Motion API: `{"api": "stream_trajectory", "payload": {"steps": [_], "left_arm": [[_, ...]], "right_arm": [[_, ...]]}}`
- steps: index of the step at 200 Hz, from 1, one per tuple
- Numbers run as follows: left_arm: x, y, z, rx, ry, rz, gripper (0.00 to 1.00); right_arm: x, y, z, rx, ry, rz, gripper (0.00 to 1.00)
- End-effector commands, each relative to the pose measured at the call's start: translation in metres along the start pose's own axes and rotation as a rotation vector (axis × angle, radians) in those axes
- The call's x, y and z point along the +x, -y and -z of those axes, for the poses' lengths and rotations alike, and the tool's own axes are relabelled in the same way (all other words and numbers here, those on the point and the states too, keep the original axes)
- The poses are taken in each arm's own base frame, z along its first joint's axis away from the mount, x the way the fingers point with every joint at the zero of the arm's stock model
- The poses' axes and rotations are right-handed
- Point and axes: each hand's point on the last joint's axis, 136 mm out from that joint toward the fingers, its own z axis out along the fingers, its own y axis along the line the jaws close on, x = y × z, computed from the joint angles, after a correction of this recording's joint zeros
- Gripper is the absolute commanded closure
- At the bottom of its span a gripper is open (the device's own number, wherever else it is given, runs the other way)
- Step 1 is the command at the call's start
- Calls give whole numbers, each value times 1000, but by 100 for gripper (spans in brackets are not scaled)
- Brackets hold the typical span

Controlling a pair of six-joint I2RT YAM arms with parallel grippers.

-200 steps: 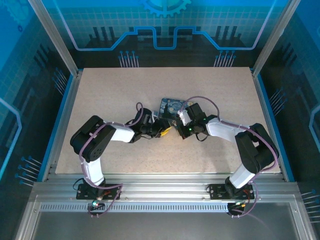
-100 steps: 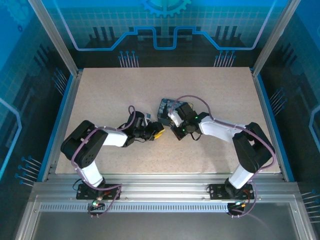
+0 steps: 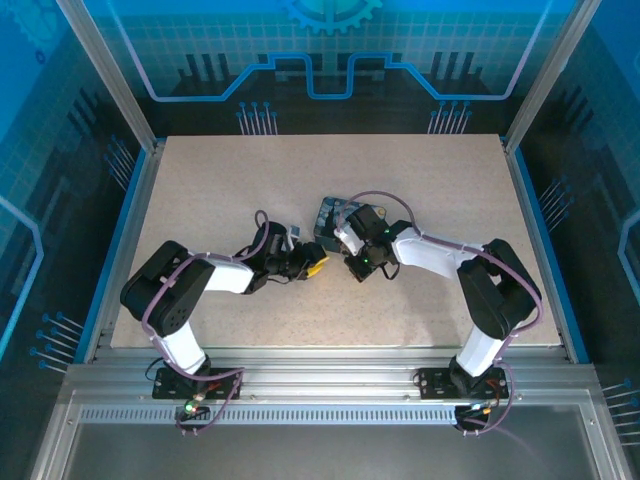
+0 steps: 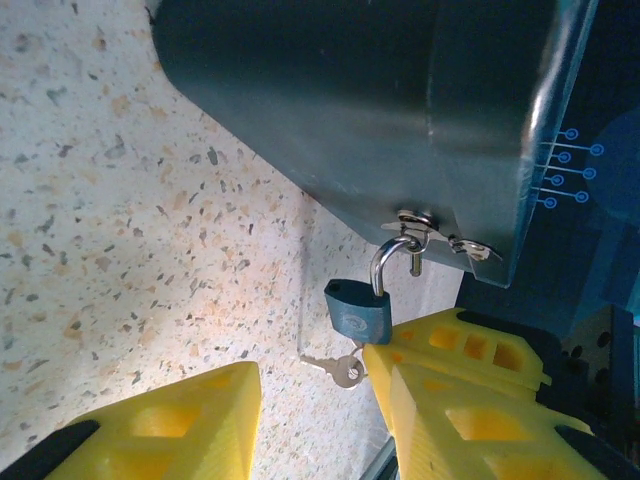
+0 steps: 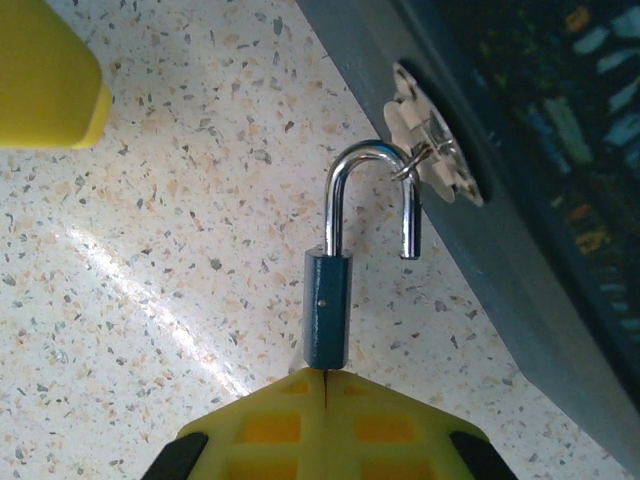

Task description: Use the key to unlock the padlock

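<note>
A small blue padlock (image 5: 326, 310) hangs by its steel shackle (image 5: 368, 160) from the hasp of a dark box (image 4: 400, 100). The shackle's free leg is out of the padlock body. My right gripper (image 5: 325, 375) is shut right under the padlock's base, pinching the key, which is hidden between its yellow pads. A second key (image 4: 340, 371) dangles on a ring below the padlock (image 4: 358, 311). My left gripper (image 4: 325, 375) stands open just in front of the lock, holding nothing. In the top view the left gripper (image 3: 314, 265) and the right gripper (image 3: 352, 268) face each other.
The dark box (image 3: 333, 212) sits mid-table just behind both grippers. A yellow fingertip of the left gripper (image 5: 45, 75) is close to the padlock's left. Speckled tabletop (image 3: 220, 190) stretches all around, fenced by aluminium posts and blue walls.
The left gripper has drawn back a little to the left, away from the padlock. The right gripper turned slightly and stays shut.
</note>
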Motion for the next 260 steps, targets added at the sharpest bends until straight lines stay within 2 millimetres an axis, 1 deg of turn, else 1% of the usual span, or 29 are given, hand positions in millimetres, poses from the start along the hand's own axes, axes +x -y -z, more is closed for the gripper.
{"api": "stream_trajectory", "payload": {"steps": [1, 54, 67, 68, 69, 70, 71, 72, 73, 74, 76, 98, 121, 146, 167, 202, 234, 260], "left_arm": [[2, 11, 9, 37, -10, -35, 58], [9, 19, 24, -5, -32, -137, 51], [12, 21, 29, -23, -41, -158, 47], [13, 21, 30, -25, -43, -162, 44], [13, 21, 30, -25, -42, -165, 36], [13, 21, 31, -27, -42, -168, 32], [13, 22, 31, -28, -43, -170, 17], [13, 22, 31, -28, -43, -174, 9], [13, 22, 32, -30, -44, -176, 5], [14, 22, 32, -32, -45, -178, 3], [14, 23, 33, -33, -45, -183, 2], [18, 24, 44, -74, -53, -223, 1], [23, 27, 55, -111, -66, -277, 1], [26, 27, 69, -146, -52, -320, 1], [29, 26, 78, -162, -45, -334, 1], [31, 22, 83, -161, -37, -324, 1], [32, 18, 80, -161, -42, -304, 1], [31, 21, 79, -152, -39, -300, 1]], "right_arm": [[-6, 0, 17, 19, 23, 49, 100], [-7, -1, 25, 8, 49, 137, 100], [-6, 0, 25, 8, 47, 160, 100], [-6, 0, 25, 8, 46, 161, 100], [-5, 0, 24, 8, 44, 163, 100], [-5, 1, 24, 8, 44, 164, 100], [-5, 1, 24, 7, 43, 166, 100], [-5, 1, 24, 7, 43, 167, 100], [-5, 1, 24, 7, 42, 169, 100], [-5, 0, 24, 6, 43, 170, 100], [-5, 1, 24, 5, 40, 172, 100], [-3, -4, 22, -21, 37, 207, 100], [-1, 0, 22, -16, 40, 225, 100], [-2, 2, 26, -72, 57, 183, 100], [-7, 1, 32, -142, 92, 127, 100], [-9, 3, 34, -217, 133, 44, 100], [-10, 4, 36, -271, 156, 7, 100], [-13, 7, 37, -305, 164, -11, 100]]}}
